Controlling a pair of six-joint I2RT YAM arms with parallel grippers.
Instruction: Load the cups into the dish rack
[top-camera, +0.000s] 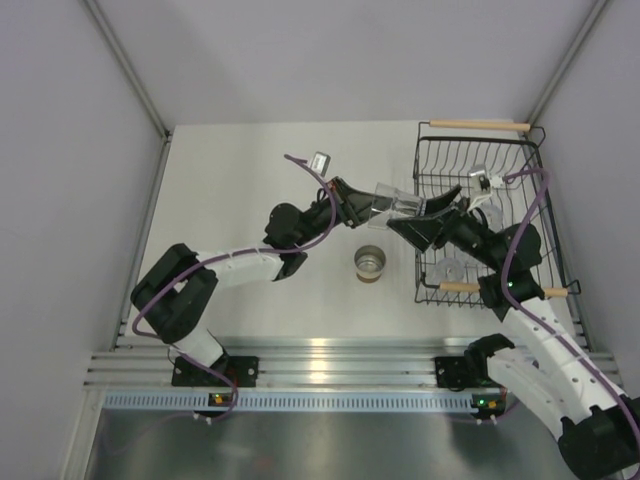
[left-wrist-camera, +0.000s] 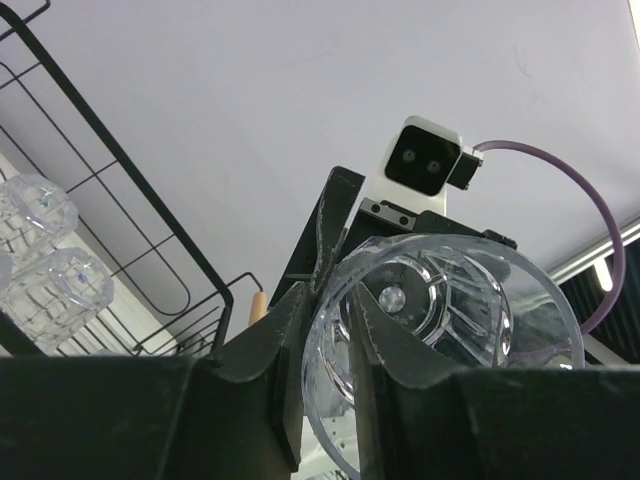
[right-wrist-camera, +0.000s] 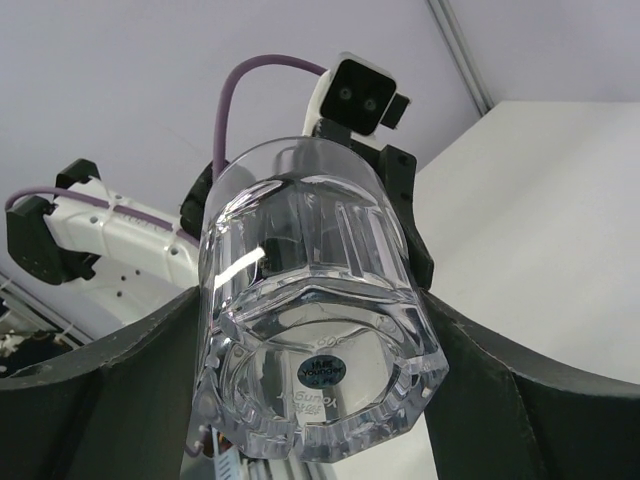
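The left gripper (left-wrist-camera: 335, 305) is opening its jaws around the rim of a clear tumbler (left-wrist-camera: 450, 300). One finger (left-wrist-camera: 375, 335) is inside the mouth and the other is outside the wall, so the left wrist view looks into the cup. The right gripper (right-wrist-camera: 315, 300) meets the same tumbler from the other end. Its jaws straddle the body, and a dark finger (right-wrist-camera: 120, 370) lies against each side, closed in on the faceted wall. A round dark sticker (right-wrist-camera: 325, 368) on the base faces the right wrist camera. From above, the tumbler lies on its side in the air between the two grippers, mouth toward the left arm and base toward the right. It is held above the worktop (top-camera: 250, 170), just outside the left wall of the dish rack (top-camera: 418, 190). The right arm reaches in across the rack's near half. The rack sits at the right of the worktop, with one wooden handle (top-camera: 478, 125) at its far end and another (top-camera: 458, 287) at its near end. Two clear tumblers (left-wrist-camera: 40, 215) show through its wires in the left wrist view. The shorter cup (top-camera: 370, 264), silver inside and tan outside, stands upright on the worktop, near the held tumbler on the arms' side and left of the rack, apart from both.
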